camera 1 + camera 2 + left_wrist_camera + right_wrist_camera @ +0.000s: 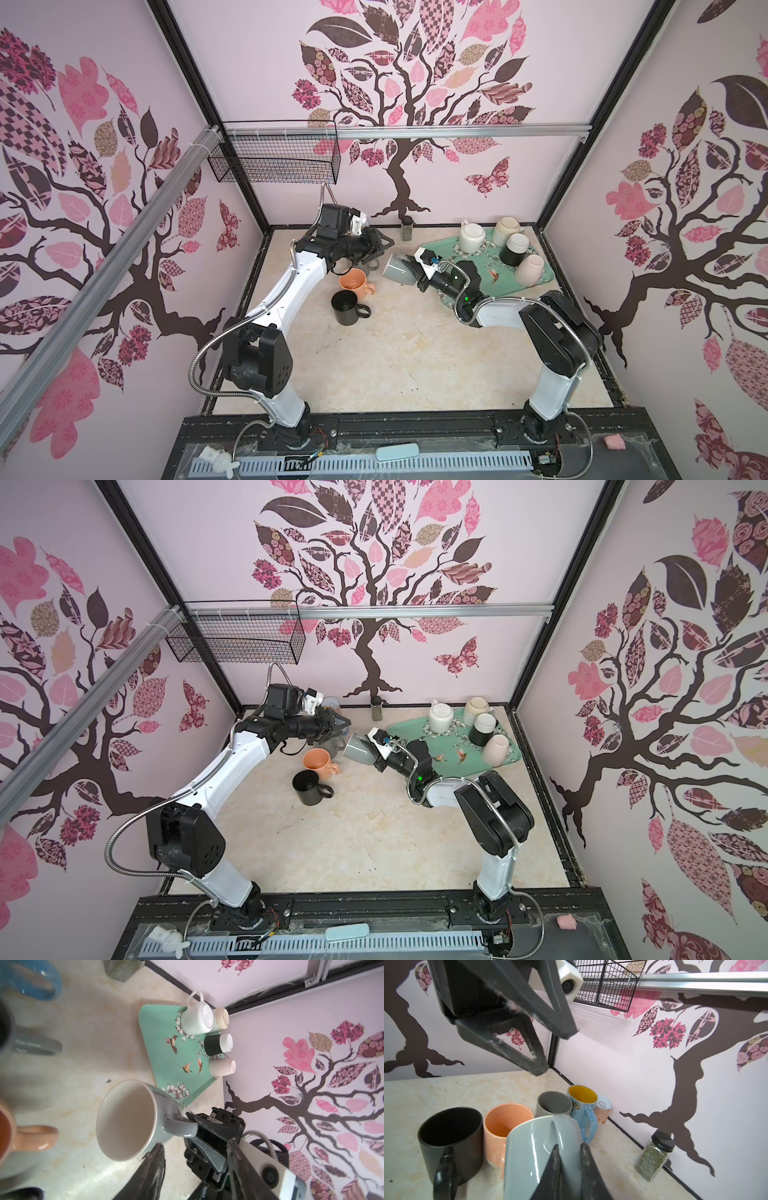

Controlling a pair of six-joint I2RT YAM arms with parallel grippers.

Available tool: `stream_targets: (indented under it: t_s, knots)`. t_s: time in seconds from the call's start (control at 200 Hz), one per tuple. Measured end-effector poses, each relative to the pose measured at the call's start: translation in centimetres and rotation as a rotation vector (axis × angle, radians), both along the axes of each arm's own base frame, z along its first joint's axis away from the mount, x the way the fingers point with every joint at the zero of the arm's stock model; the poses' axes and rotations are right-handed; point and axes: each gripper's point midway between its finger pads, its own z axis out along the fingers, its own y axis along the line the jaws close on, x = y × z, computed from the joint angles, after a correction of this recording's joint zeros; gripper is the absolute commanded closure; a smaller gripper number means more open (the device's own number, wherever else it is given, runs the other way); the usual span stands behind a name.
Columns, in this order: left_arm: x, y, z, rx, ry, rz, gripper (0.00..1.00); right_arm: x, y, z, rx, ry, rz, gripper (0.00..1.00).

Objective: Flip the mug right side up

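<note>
Handle of tilted mug (525, 1147) disappears into right end effector (570, 1145).

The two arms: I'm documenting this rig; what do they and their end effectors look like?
Left arm and right arm: white link shells, black joint housings, ribbed silver conduit looping alongside. Left end effector and right end effector: dark, tapering fingers, with white camera blocks. A green light shows on the right arm.

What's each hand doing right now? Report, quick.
Left hand: open, holding nothing.
Right hand: closed on the handle of the grey mug.
</note>
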Motion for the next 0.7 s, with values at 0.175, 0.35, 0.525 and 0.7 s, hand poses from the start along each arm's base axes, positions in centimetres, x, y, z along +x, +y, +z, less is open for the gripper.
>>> stream_targets:
  t_s: [0.175, 0.35, 0.525, 0.7]
  knots:
    - [-1.0, 0.1, -0.8, -0.047, 0.188, 0.112, 0.61, -0.1, -0.3, 0.6, -0.046, -0.117, -0.061, 1.0]
    - [-1.8, 0.0, -1.5, -0.075, 0.309, 0.174, 0.53, -1.4, 0.6, 0.5, -0.105, -0.22, -0.072, 1.0]
    - [-2.3, -0.7, -1.6, -0.1, 0.372, 0.194, 0.52, -2.7, 1.5, -0.6, -0.182, -0.283, -0.057, 1.0]
    - [-2.5, -1.1, -1.8, -0.129, 0.422, 0.222, 0.53, -3.2, 1.9, -0.9, -0.232, -0.337, -0.06, 1.0]
